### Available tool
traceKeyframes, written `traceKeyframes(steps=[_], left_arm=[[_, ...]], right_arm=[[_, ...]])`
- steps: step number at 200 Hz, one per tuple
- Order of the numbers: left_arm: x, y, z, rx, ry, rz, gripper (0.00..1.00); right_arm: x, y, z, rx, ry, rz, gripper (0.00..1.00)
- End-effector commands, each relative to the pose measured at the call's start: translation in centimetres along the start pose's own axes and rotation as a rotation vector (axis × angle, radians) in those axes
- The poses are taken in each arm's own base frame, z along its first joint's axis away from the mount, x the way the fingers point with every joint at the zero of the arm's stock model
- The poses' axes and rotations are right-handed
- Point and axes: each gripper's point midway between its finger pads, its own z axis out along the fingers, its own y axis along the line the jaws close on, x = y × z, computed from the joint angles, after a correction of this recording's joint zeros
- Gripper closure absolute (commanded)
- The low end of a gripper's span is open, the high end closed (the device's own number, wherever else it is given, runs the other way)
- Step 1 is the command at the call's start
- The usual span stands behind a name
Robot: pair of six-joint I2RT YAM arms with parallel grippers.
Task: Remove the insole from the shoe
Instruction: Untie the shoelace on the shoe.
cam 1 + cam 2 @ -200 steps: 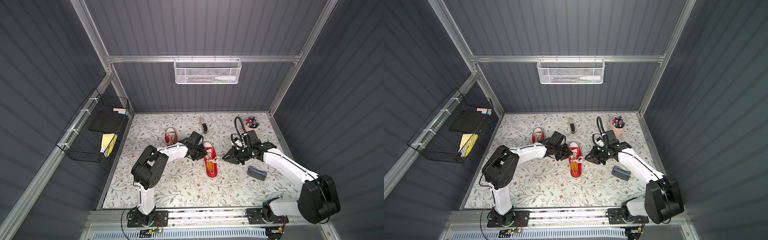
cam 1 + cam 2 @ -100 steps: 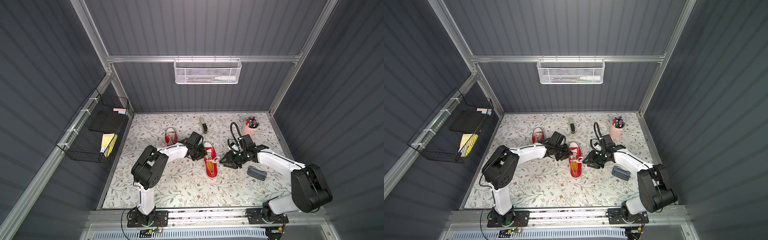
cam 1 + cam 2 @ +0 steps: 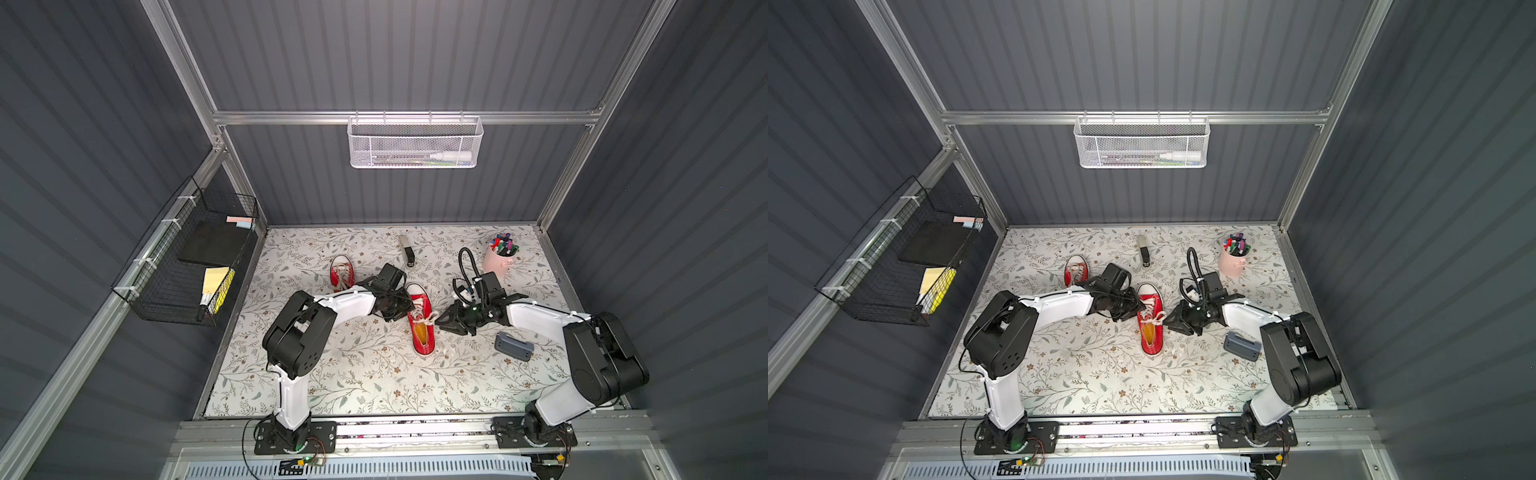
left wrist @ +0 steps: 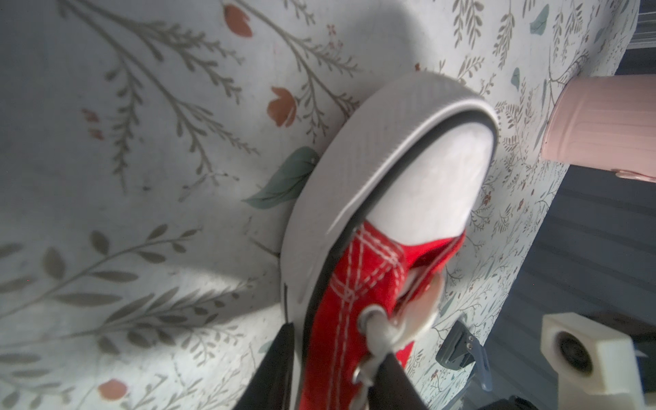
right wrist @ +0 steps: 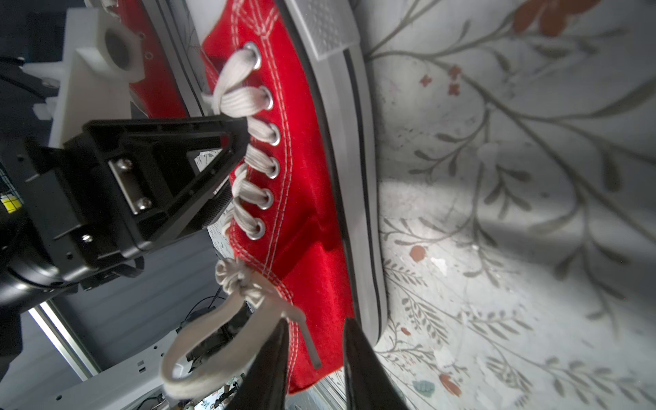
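Grey moulded plastic block (image 3: pixel 514 346): nearest me, on the right arm's side and apart from the work, so I leave it alone.
Red canvas lace-up sneaker (image 3: pixel 420 316): flat on the floral mat (image 3: pixel 374 374), heel towards me. The laces are tied, which I judge keeps the mouth tight.
Yellow-orange insole (image 3: pixel 420 331): inside the sneaker, showing through the mouth. None of it is out.
Right gripper (image 5: pixel 315 321): jaws part-way apart, beside the sneaker at the lace bow, both fingers outside the shoe. I cannot tell whether they pinch. The insole lies past the side wall from them.
Left gripper (image 4: pixel 337 344): part open, astride the opposite wall by the eyelets, towards the toe. I read that as bracing the sneaker so a pull won't drag it.
Second red sneaker (image 3: pixel 341 274): beyond the left arm, not in play.
Pink cup of markers (image 3: pixel 498 259): farthest back, apart from both arms.
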Motion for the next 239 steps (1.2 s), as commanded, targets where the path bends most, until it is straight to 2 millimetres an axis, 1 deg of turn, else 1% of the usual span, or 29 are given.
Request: traceKeyframes(steps=[1,15,24,60,76,104,123,144,170,178,180,184,192,227,239], left_arm=[[0.7,-0.1,0.4,0.019,0.032,-0.008,0.65],[0.7,-0.1,0.4,0.019,0.032,-0.008,0.65],[0.7,-0.1,0.4,0.020,0.033,-0.006,0.64],[0.7,0.1,0.5,0.015,0.035,-0.008,0.64],[0.7,0.1,0.5,0.014,0.034,-0.009,0.64],[0.6,0.2,0.6,0.008,0.030,-0.014,0.65],[0.4,0.5,0.7,-0.004,0.023,-0.025,0.65],[0.2,0.9,0.7,-0.015,0.016,-0.037,0.66],[0.2,1.2,0.8,-0.026,0.016,-0.043,0.67],[0.2,1.4,0.8,-0.032,0.016,-0.044,0.67],[0.3,1.4,0.8,-0.032,0.017,-0.044,0.67],[0.3,1.5,0.8,-0.035,0.017,-0.046,0.67],[0.3,1.7,0.9,-0.042,0.018,-0.047,0.67],[0.5,2.5,1.2,-0.062,0.026,-0.049,0.70],[0.4,2.7,1.2,-0.066,0.024,-0.047,0.70]], right_arm=[[-0.9,0.7,0.2,-0.031,-0.010,-0.019,0.75],[-1.1,0.9,0.2,-0.037,-0.012,-0.022,0.76],[-1.1,1.0,0.2,-0.039,-0.014,-0.026,0.79],[-1.3,1.3,-0.3,-0.053,-0.029,-0.035,1.00],[-1.3,1.3,-0.9,-0.058,-0.041,-0.036,1.00],[-1.0,1.2,-2.5,-0.054,-0.064,-0.035,1.00],[-0.6,1.1,-3.9,-0.038,-0.087,-0.035,1.00],[-0.3,0.9,-6.1,-0.021,-0.139,-0.023,1.00],[-0.6,0.9,-9.4,0.009,-0.240,-0.005,1.00],[-0.9,0.8,-10.1,0.021,-0.267,-0.001,1.00],[-0.9,1.3,-10.7,0.013,-0.288,-0.016,1.00],[-0.7,1.3,-11.2,0.023,-0.298,-0.008,1.00],[-0.8,1.4,-12.2,0.034,-0.331,-0.007,1.00],[-1.4,2.2,-15.5,0.100,-0.426,-0.033,1.00],[-1.7,2.9,-16.6,0.113,-0.456,-0.053,1.00]])
